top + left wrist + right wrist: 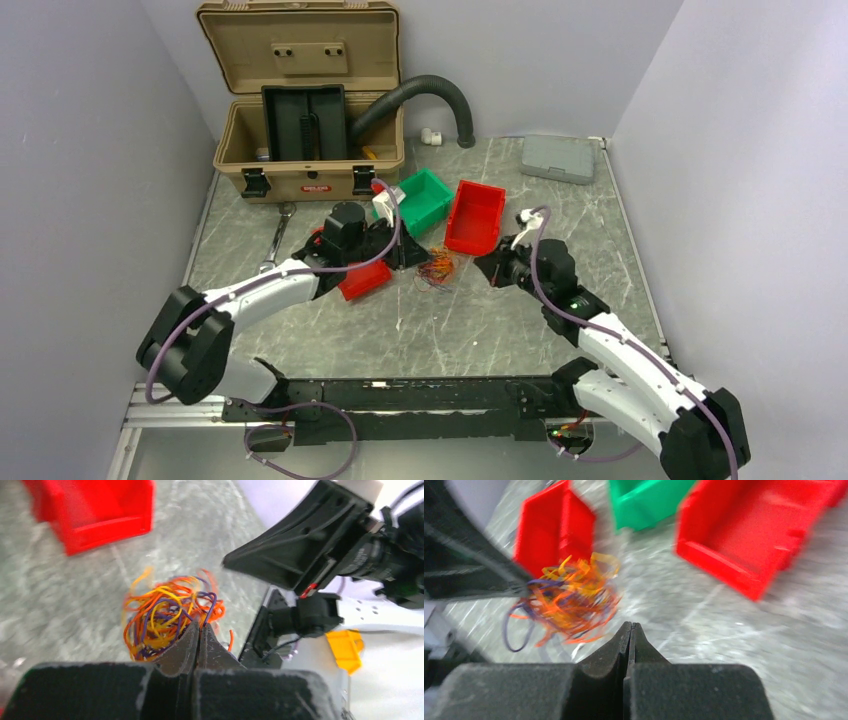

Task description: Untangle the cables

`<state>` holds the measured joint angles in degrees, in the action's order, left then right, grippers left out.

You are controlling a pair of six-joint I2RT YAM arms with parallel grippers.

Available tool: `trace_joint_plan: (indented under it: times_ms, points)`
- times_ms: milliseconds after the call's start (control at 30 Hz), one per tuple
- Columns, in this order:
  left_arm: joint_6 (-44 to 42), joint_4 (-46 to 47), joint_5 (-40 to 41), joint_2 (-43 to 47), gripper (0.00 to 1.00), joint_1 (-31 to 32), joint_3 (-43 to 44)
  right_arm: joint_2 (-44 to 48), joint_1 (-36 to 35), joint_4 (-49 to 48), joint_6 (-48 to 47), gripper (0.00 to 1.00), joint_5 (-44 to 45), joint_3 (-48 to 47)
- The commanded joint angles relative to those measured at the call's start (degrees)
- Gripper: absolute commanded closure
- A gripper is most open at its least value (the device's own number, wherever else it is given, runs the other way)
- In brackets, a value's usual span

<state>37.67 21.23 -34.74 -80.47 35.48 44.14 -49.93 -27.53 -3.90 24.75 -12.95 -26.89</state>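
The cables (pixel 437 268) are a fist-sized tangle of orange, yellow and purple strands at the table's middle. My left gripper (pixel 418 258) sits at the tangle's left edge. In the left wrist view its jaws (pixel 202 626) are shut with a purple strand of the tangle (pixel 167 616) pinched at the tips. In the right wrist view the tangle (pixel 569 600) hangs from the left fingers (pixel 479 572), with a shadow on the table beneath. My right gripper (pixel 482 266) is shut and empty (pixel 630 625), just right of the tangle and not touching it.
A large red bin (pixel 476 215) and a green bin (pixel 423 200) stand behind the tangle. A small red bin (pixel 365 280) lies under my left arm. An open tan toolbox (pixel 300 100), a black hose (pixel 440 95), a grey case (pixel 558 157) and a wrench (pixel 275 240) are farther back.
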Motion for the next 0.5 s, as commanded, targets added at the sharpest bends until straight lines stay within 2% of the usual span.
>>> trace_joint_plan:
  times_ms: [0, 67, 167, 300, 333, 367, 400, 467]
  points:
    - [-6.8, -13.7, 12.6, 4.6, 1.0, -1.3, 2.3, 3.7, 0.7, 10.7, 4.5, 1.0, 25.3, -1.0]
    - [-6.5, -14.5, 13.9, 5.2, 1.0, -2.1, 1.3, 5.1, 0.8, 13.4, 6.9, 1.0, 30.3, -0.5]
    - [-6.6, -14.7, 14.4, 6.0, 1.0, -2.6, 0.1, 6.9, 1.0, 15.2, 8.0, 1.0, 32.9, -0.1]
    - [-6.3, -16.6, 15.7, 6.7, 1.0, -2.6, -0.1, 8.1, 1.0, 21.8, 15.5, 1.0, 44.1, -0.6]
    - [-6.5, -15.8, 14.4, 6.7, 1.0, -2.6, 0.0, 8.2, 0.9, 19.2, 11.9, 1.0, 41.0, -0.3]
    - [-6.5, -14.6, 12.7, 6.6, 1.0, -2.5, 0.1, 8.1, 0.9, 15.5, 6.6, 0.97, 33.4, -0.1]
    - [-6.2, -13.1, 10.8, 6.4, 1.0, -2.5, 0.1, 8.0, 0.9, 12.8, 3.3, 0.9, 26.0, 0.1]
    - [-5.8, -10.5, 7.4, 6.0, 1.0, -2.5, 0.2, 7.4, 1.0, 7.1, 1.2, 0.64, 13.9, 1.0]
